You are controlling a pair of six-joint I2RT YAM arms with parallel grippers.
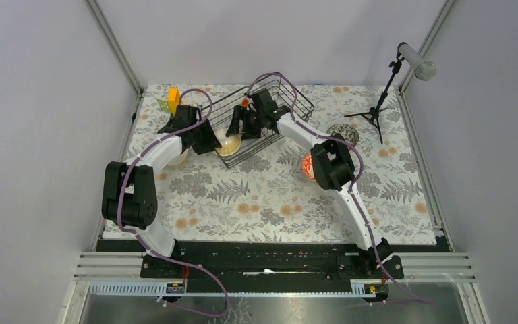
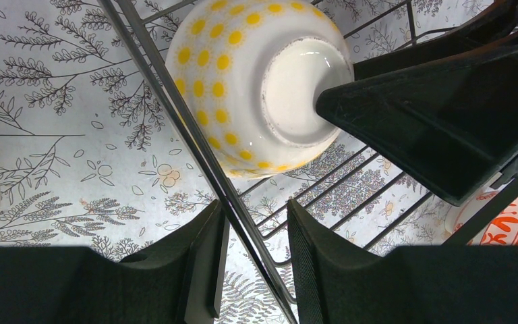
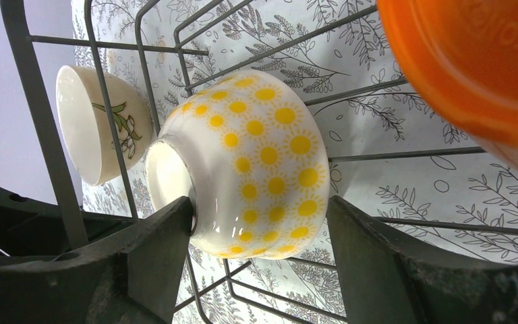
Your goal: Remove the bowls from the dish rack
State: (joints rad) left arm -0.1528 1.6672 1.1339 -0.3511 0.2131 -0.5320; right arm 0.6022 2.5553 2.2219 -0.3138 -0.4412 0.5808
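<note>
Bowl [image 3: 256, 162], white with yellow sun dots

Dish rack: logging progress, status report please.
Left pincer open, straddling dish rack wire. Right pincer around yellow-dotted bowl, grip unconfirmed. Orange bowl close beside.

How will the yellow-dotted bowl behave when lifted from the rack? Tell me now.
Probably slippery: the yellow-dotted bowl looks glossy and glazed. Apt to roll, lying on its side on the dish rack wires. Likely rigid but breakable ceramic, so the right claw should close gently.
</note>
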